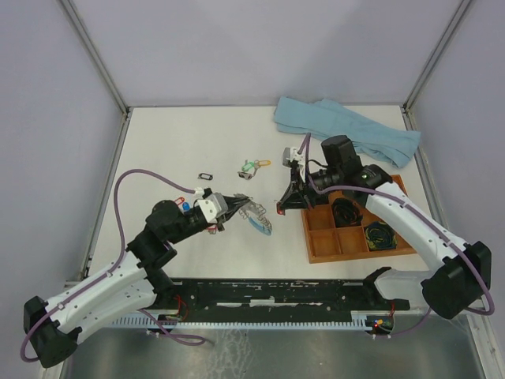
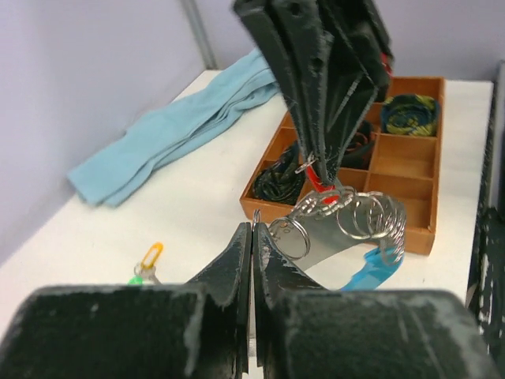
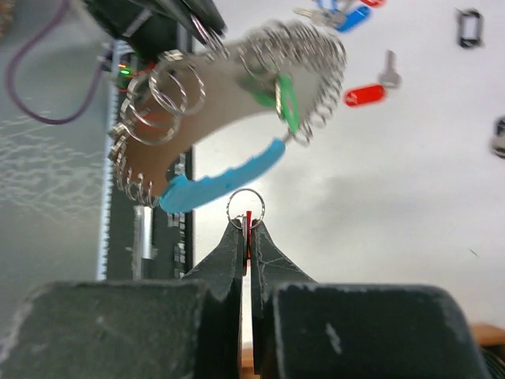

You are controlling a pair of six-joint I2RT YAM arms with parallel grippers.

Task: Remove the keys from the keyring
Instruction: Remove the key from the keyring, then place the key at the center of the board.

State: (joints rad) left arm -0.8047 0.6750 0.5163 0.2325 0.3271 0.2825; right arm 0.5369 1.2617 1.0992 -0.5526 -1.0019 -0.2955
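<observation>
A white table (image 1: pixel 173 142) is seen from above, matt and evenly lit — only soft shadows are cast on it. It is enclosed on three sides by plain, pale lilac-grey walls: a far wall (image 1: pixel 260 47), a left wall (image 1: pixel 39 158) and a right wall (image 1: pixel 473 118). Grey metal posts are set at the two far corners, the left post (image 1: pixel 96 55) and the right post (image 1: pixel 433 55). Along the near edge a black rail (image 1: pixel 268 294) is fixed, with a white slotted strip (image 1: pixel 260 322) just beside it. Nearer still, a dull grey surface (image 1: pixel 260 351) is shown — faintly streaked with glare.
</observation>
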